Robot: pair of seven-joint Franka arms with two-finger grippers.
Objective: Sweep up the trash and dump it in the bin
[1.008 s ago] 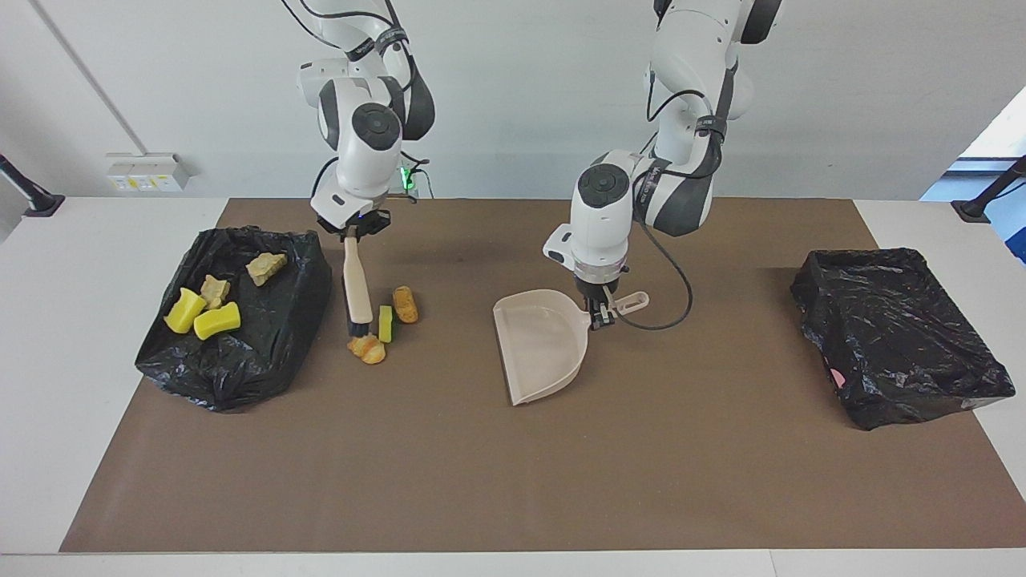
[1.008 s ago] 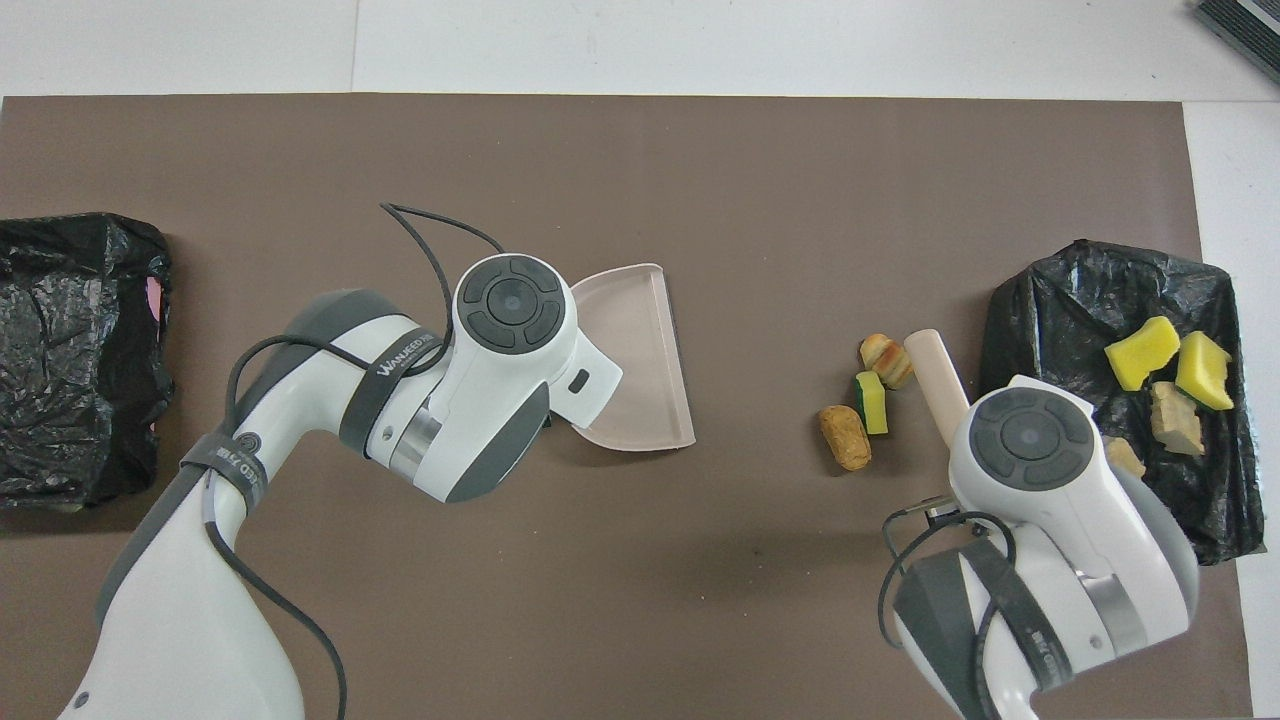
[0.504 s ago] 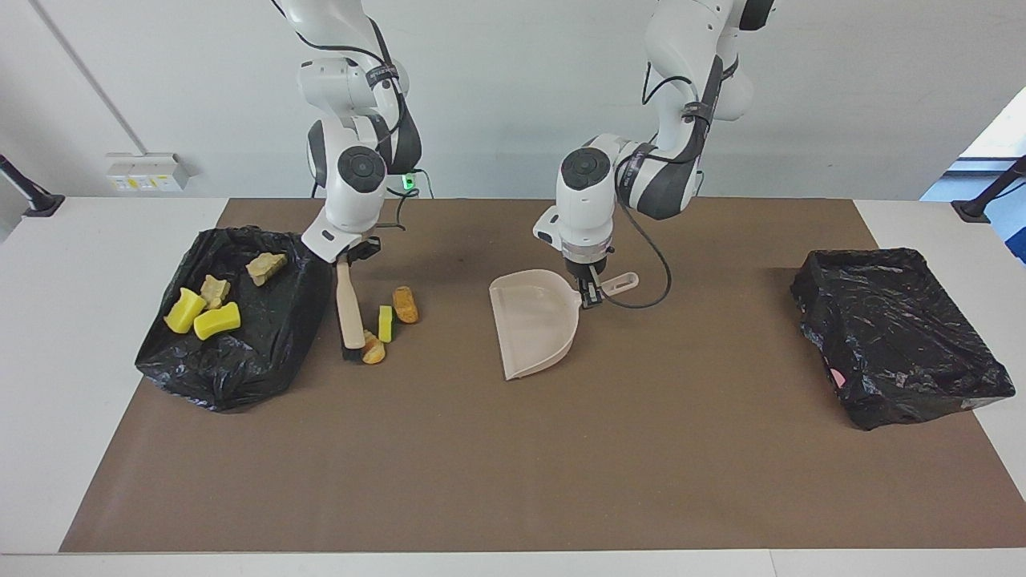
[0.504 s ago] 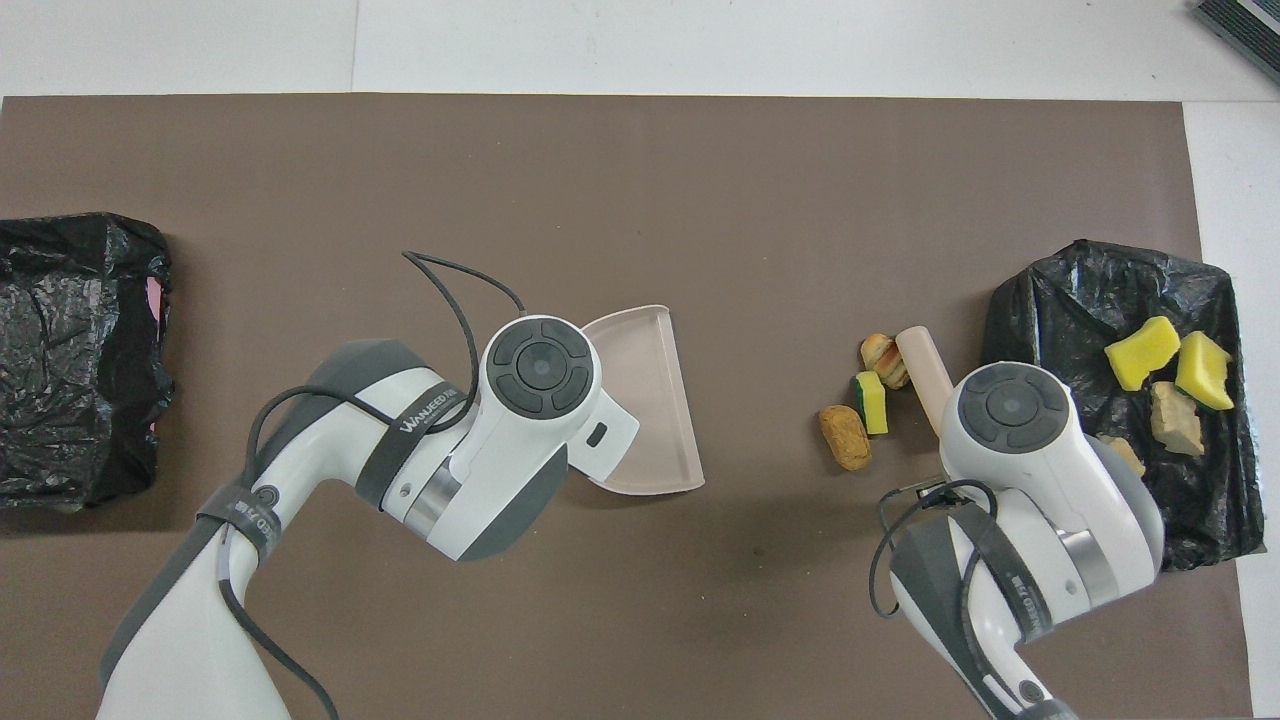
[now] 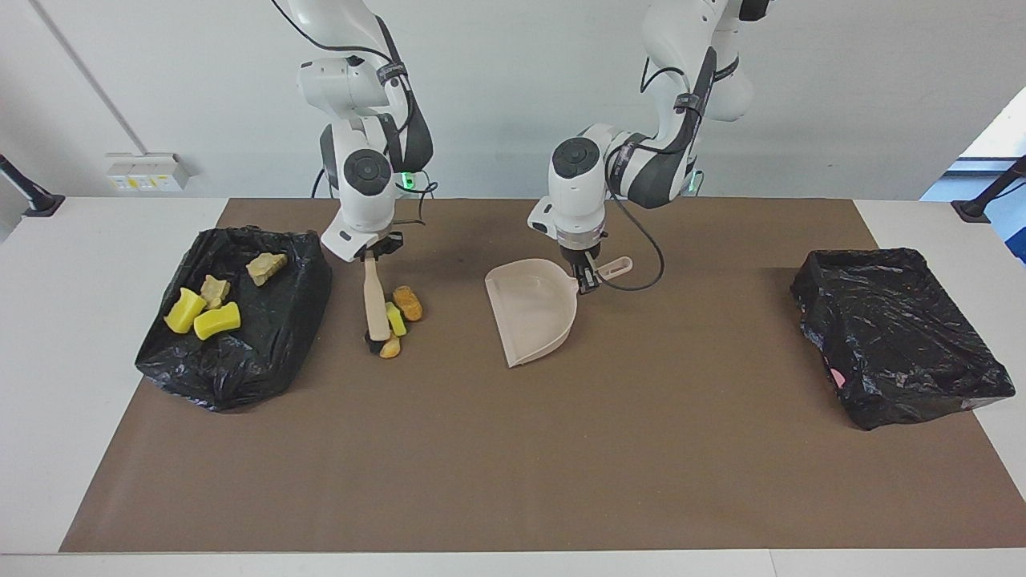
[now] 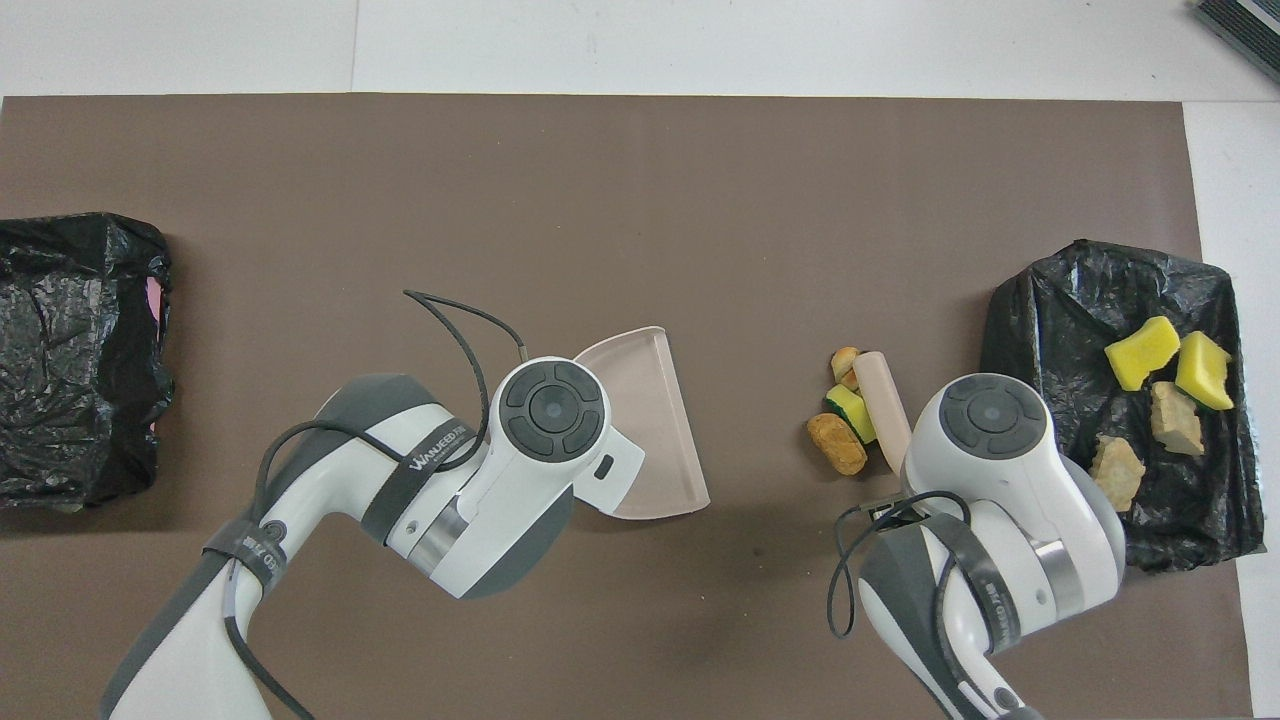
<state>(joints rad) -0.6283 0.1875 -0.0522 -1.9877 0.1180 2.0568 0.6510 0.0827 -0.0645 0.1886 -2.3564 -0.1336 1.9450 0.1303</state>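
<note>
Sweeping: the right end effector [image 5: 373, 255] is pinching a brush [image 5: 373, 303] by its handle, bristles down on the brown mat [image 5: 513, 449], touching three loose pieces of trash [image 5: 399, 317].
Holding: the left end effector [image 5: 587, 277] is gripping the dustpan [image 5: 532, 319] at the root of its handle, its open mouth turning toward the pieces, well apart from them.
Trash: three pieces are lying on the mat between brush and dustpan; four more are sitting on the black bag [image 5: 264, 336] at the right arm's end of the worktop.
Bin: a second black-lined bin [image 5: 898, 336] is waiting at the left arm's end.
Next move: judging by the gap, the brush is needing to push the pieces across to the pan's lip.
Views: the facing view is showing both grips; the overhead view is hiding them under the wrists, yet is showing the pan's straight front edge.
</note>
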